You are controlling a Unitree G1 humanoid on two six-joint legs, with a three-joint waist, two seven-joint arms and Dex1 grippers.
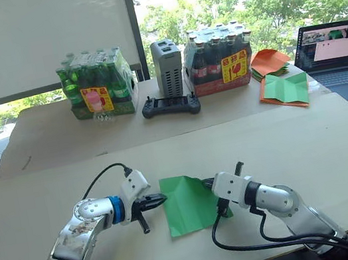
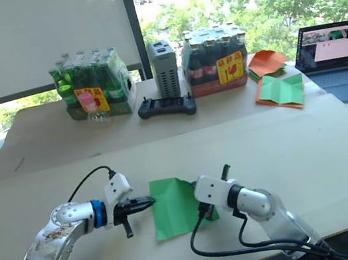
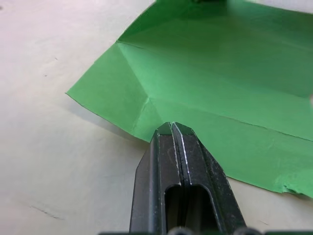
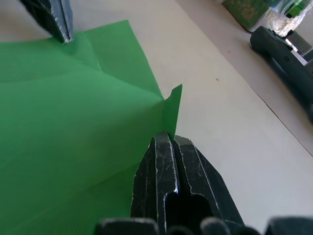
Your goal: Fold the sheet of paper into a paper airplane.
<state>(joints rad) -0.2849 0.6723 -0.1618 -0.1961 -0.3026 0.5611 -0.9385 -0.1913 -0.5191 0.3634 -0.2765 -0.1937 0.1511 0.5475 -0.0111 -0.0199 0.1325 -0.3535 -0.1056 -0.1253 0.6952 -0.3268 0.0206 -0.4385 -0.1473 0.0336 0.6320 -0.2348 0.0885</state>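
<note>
Nearest, on the front table (image 1: 341, 161): the sheet of paper (image 1: 188, 203), bright green and creased, lying between the two grippers. Left gripper (image 1: 163, 200) at the sheet's left edge, fingers pressed together with no gap, tips touching the paper's border; whether any paper is caught between them cannot be told. Right gripper (image 4: 169, 136) at the opposite side, fingers clamped on a small upturned flap of the sheet, with that corner standing up from the tabletop. Farther back, on the second table: a black controller (image 1: 170, 106) in front of a grey box (image 1: 168, 68). Left of these, a shrink-wrapped pack of green bottles (image 1: 95, 83) with a yellow and red label, writing too small to read; right of them, a pack of dark bottles (image 1: 219, 58) with a similar label, also unreadable. Beyond to the right, an orange paper pile (image 1: 268, 60), a green sheet edged by orange paper (image 1: 285, 89), and an open laptop (image 1: 338, 57).
</note>
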